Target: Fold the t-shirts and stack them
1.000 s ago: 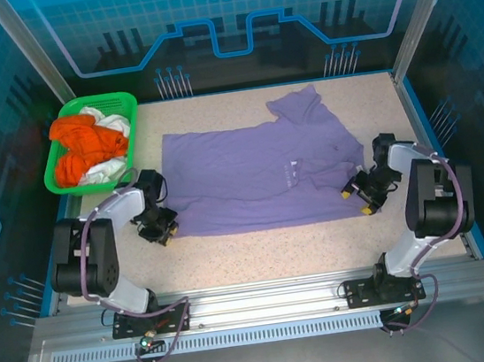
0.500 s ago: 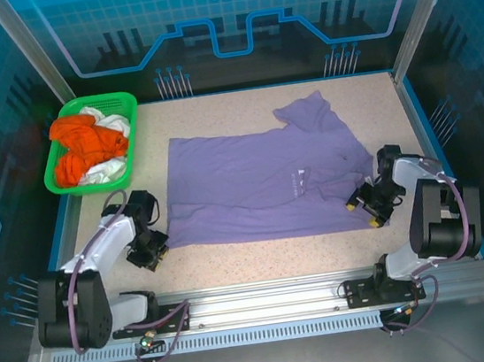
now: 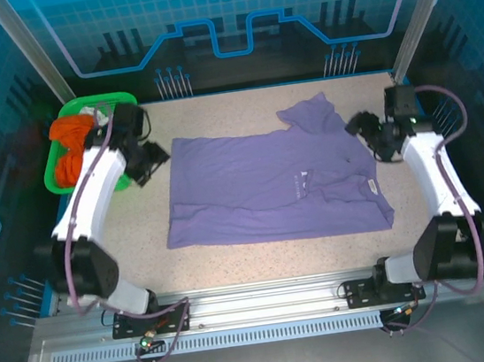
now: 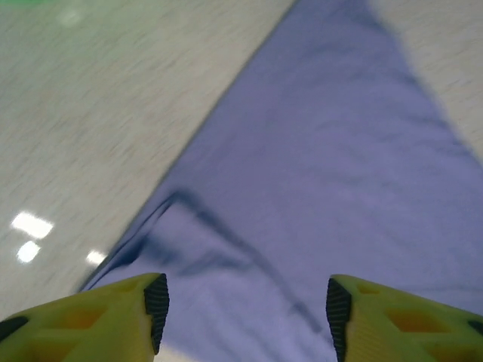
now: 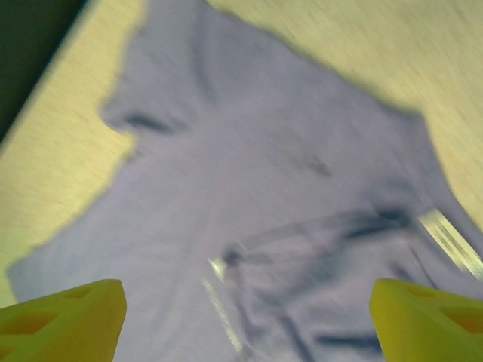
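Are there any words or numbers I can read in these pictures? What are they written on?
Small white lettering on the chest of the large lavender-purple cloth t-shirt: too small to read from above, blurred in the right wrist view.
Small white tag near the t-shirt's edge on the right arm's side: too small to read.
No other text can be read.

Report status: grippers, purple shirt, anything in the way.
Left gripper open, empty. Right gripper open, empty. Lavender-purple cloth t-shirt partly folded. Green plastic mesh basket clear of it.

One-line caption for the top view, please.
Purple t-shirt partly folded on the table, left end effector and right end effector open by its far corners, green basket at far left.
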{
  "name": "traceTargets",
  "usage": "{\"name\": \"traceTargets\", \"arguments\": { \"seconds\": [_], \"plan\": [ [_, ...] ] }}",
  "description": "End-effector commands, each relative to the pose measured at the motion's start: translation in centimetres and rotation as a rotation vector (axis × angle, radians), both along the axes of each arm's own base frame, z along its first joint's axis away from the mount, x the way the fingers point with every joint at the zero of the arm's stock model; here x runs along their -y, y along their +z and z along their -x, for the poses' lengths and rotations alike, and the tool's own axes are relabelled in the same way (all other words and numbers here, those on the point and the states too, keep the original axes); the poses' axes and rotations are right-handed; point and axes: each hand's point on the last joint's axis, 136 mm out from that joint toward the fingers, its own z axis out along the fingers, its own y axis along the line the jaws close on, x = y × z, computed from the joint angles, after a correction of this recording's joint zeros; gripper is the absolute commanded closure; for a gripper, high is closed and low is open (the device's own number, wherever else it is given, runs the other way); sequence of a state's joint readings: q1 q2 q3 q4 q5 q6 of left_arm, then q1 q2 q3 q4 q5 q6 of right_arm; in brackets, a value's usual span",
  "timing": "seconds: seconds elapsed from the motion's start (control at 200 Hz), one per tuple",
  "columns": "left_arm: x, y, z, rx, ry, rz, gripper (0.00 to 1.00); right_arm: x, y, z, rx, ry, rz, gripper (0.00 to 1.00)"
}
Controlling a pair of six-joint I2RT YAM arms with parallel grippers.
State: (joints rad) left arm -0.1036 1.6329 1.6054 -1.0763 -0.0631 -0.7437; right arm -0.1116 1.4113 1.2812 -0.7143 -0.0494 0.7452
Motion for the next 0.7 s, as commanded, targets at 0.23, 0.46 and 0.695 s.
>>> {"name": "traceTargets", "arguments": {
  "seconds": [0.23,0.46,0.695],
  "plan": [
    [0.1,-6.7,-14.8,-0.054,-0.138,-0.069,0.26,-0.2,-6.4,-19.5,-0.045,0.213,0.189,0.3],
    [-0.5,-12.0,-19.0,-0.042,-0.122,-0.086,0.25,0.4,-11.4,-27.6,0.016,0.254,0.209,0.39],
    [-2.3,-16.1,-19.8,-0.084,-0.081,-0.083,0.3,-0.2,-14.9,-30.2,0.092,0.249,0.189,0.39]
  ]
}}
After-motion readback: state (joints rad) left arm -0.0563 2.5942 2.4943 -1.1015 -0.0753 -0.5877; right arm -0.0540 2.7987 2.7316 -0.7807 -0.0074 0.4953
